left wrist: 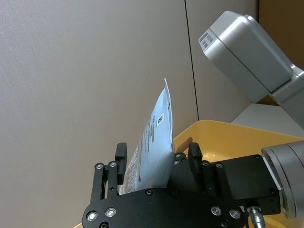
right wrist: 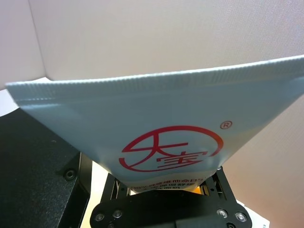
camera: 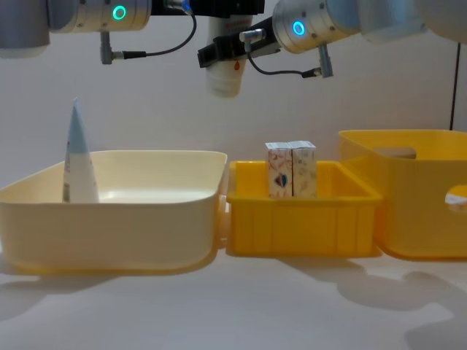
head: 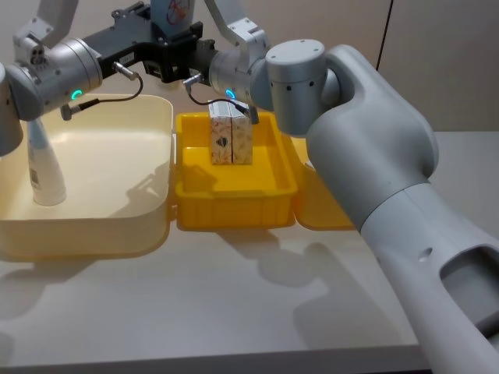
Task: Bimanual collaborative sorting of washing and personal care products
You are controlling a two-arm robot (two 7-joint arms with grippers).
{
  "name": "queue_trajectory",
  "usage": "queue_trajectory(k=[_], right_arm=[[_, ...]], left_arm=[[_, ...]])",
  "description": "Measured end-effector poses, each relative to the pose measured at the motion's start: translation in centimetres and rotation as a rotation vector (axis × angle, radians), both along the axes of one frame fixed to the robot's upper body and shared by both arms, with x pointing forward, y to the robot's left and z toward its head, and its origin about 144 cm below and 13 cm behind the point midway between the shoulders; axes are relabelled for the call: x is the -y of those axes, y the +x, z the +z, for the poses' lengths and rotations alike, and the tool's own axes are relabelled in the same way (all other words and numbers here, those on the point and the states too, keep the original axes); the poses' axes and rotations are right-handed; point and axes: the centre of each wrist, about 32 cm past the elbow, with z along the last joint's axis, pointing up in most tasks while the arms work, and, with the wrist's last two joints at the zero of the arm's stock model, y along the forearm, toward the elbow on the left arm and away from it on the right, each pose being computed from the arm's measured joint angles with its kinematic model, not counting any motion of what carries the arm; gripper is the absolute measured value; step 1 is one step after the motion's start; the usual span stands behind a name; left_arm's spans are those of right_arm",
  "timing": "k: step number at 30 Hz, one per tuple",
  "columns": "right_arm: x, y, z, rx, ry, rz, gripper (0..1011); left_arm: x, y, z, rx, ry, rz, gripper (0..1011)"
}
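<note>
A pale blue-white squeeze tube (camera: 222, 73) with a red mark hangs cap down, high above the gap between the cream tub (camera: 109, 219) and the small yellow bin (camera: 299, 226). My left gripper (camera: 222, 11) is opening around its upper part, and my right gripper (camera: 222, 51) is shut on it lower down. The left wrist view has the tube (left wrist: 156, 137) rising between the left gripper's (left wrist: 157, 159) fingers. Up close, the tube's red mark (right wrist: 166, 152) sits above the right gripper (right wrist: 166, 187). A second tube (head: 43, 167) stands in the cream tub. Two cartons (head: 231, 139) stand in the yellow bin.
A larger yellow bin (camera: 416, 211) stands at the right, partly behind my right arm in the head view. The three containers sit side by side across the back of the white table (head: 234, 312). A wall is close behind them.
</note>
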Motion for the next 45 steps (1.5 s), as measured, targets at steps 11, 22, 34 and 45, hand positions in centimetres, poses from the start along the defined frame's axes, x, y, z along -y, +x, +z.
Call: queue_trajectory(k=[11, 22, 34, 45], right_arm=[[0.1, 0.0, 0.0, 0.001, -0.004, -0.002, 604], [1.9, 0.0, 0.1, 0.02, -0.063, -0.061, 604], [5.5, -0.1, 0.7, 0.046, -0.094, -0.216, 604], [8.1, 0.0, 1.9, 0.04, -0.093, -0.365, 604]], left_arm=[[-0.1, 0.0, 0.0, 0.0, -0.001, 0.002, 1000], [-0.1, 0.0, 0.0, 0.001, -0.001, 0.003, 1000], [-0.1, 0.0, 0.0, 0.001, -0.002, 0.003, 1000], [-0.1, 0.0, 0.0, 0.001, -0.002, 0.003, 1000]])
